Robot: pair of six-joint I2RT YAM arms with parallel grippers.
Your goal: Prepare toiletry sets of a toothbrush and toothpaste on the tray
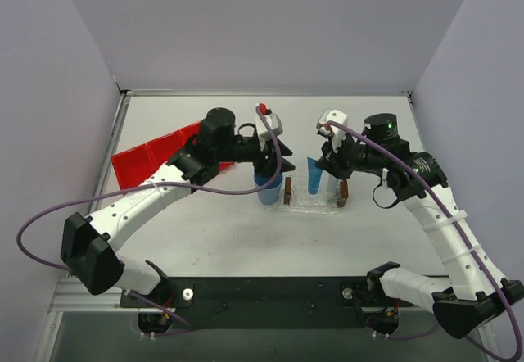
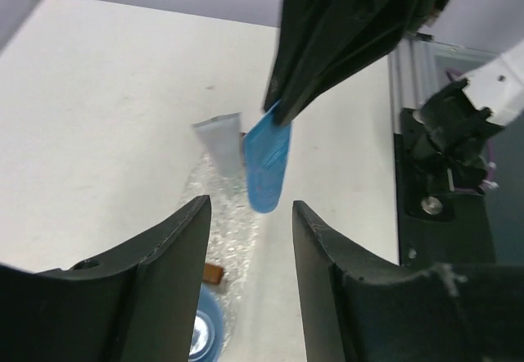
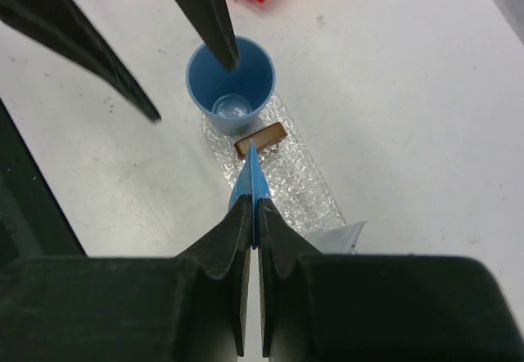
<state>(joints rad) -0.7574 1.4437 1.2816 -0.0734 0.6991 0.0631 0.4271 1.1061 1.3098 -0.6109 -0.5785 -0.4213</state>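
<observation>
Right tool pinches the blue toothpaste upright over the tray at the tabletop's middle, beside the pale toothpaste standing in it. Left tool hangs open above the blue cup.

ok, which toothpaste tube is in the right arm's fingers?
The bright blue tube, pinched between the right fingers. The pale grey tube is beside it, untouched.

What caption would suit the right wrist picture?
Right hand shut on a blue toothpaste tube over the clear tray, blue cup beyond.
</observation>
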